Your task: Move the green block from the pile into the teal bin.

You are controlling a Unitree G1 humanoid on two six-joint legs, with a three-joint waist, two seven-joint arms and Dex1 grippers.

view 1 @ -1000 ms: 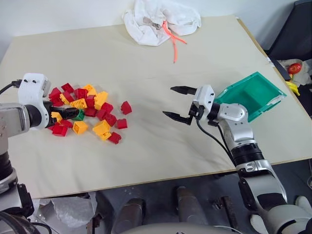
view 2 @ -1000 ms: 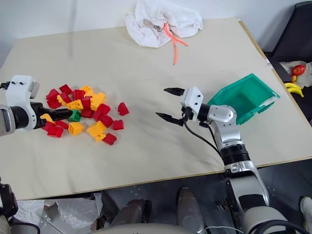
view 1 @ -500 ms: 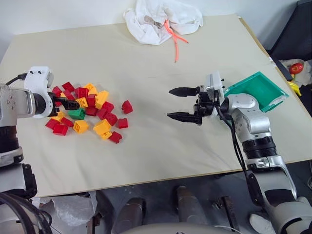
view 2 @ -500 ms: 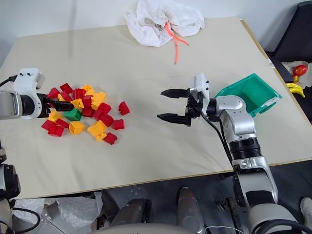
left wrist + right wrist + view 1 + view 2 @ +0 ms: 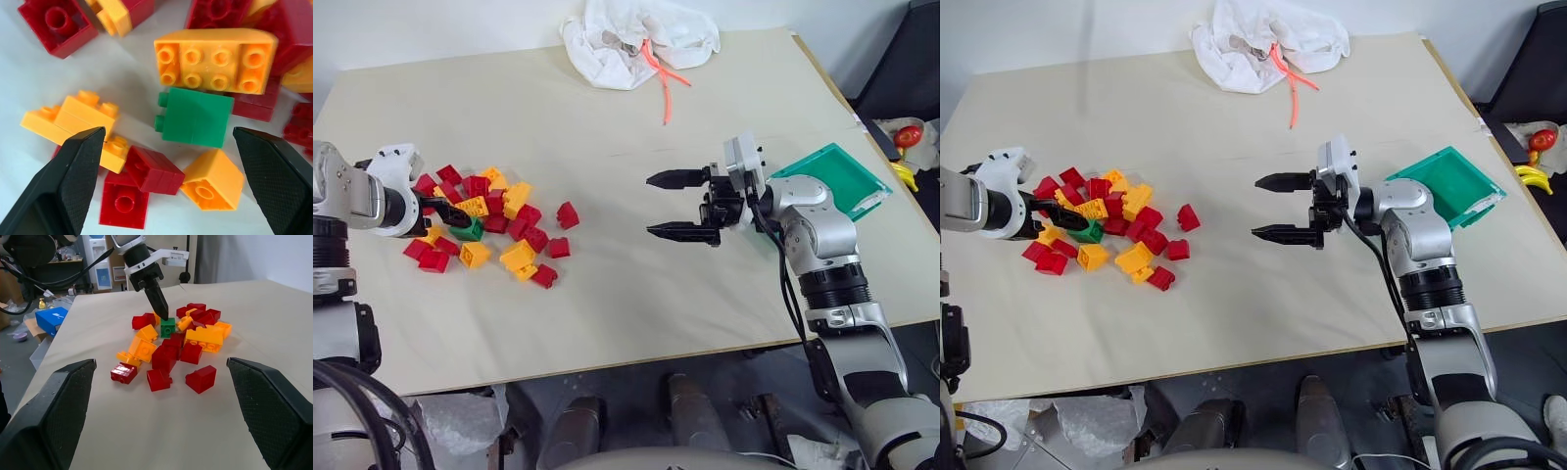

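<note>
Beige table (image 5: 607,294), white wall (image 5: 431,24)

The teal bin (image 5: 832,176) is partly hidden: its near left corner lies behind the right arm. The green block (image 5: 468,231) is partly covered by the black fingers of the left gripper (image 5: 450,213) and by neighbouring bricks of the pile (image 5: 494,225). In the left wrist view, red and yellow bricks at the borders are cut off by the picture's edge. At the far right, the small red and yellow objects (image 5: 904,147) beside the table are too small to identify.
</note>
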